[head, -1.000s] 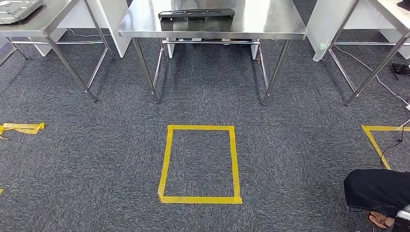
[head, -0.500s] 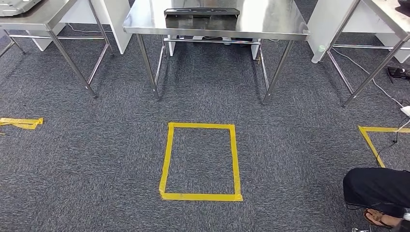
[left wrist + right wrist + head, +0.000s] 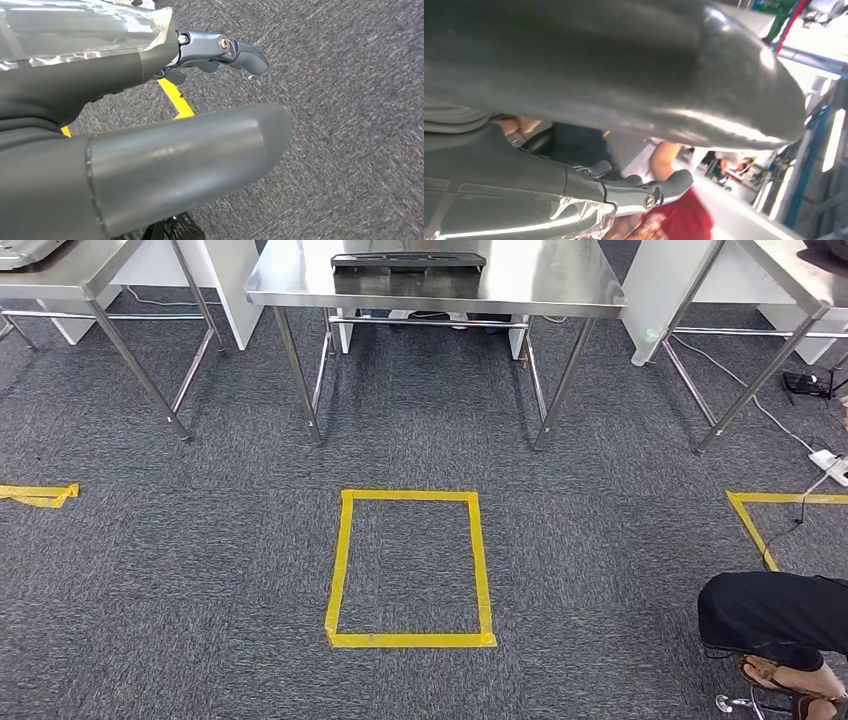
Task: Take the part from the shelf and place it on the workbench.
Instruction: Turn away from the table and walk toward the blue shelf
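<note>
Part point(image 3: 408, 260) on the workbench point(image 3: 560, 285), well apart from the empty left robot hand point(image 3: 150, 125).

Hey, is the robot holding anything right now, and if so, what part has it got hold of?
Nothing is held. The left robot hand hangs over the carpet with nothing in it, and the right robot hand also shows nothing between thumb and fingers.

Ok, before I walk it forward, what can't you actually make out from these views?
- Left hand, left wrist view: thumb hides the fingers' grasp.
- Right hand, right wrist view: thumb covers most; background blurred.
- Person's leg, head view: cut off by the edge.
</note>
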